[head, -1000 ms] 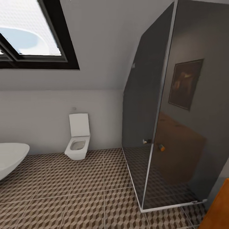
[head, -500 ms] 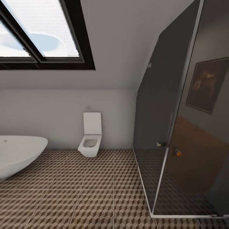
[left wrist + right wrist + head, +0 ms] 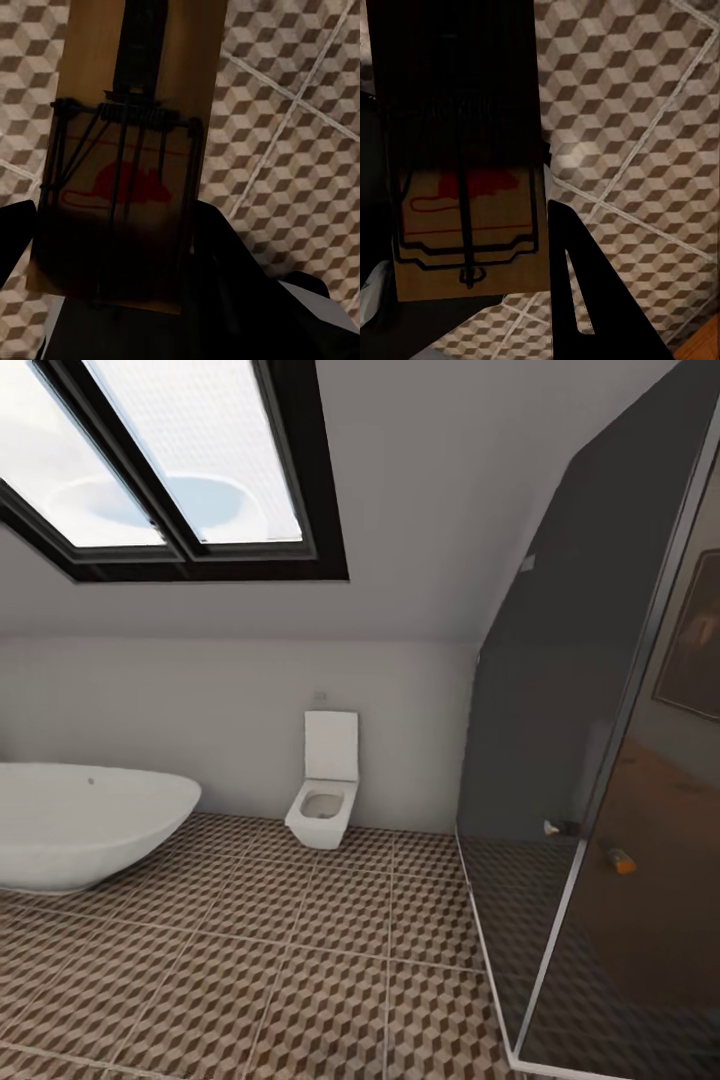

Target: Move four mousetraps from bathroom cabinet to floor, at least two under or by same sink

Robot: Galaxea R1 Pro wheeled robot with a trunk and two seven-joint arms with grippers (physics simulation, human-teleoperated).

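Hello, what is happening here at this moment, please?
The robot is in a bathroom with a mousetrap in each gripper. The left gripper holds one mousetrap, the right gripper holds another mousetrap, both above the bathroom floor. The head view faces a toilet, a bathtub and a glass shower.

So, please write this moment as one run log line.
left hand: holds trap | right hand: holds trap | ahead: toilet, bathtub
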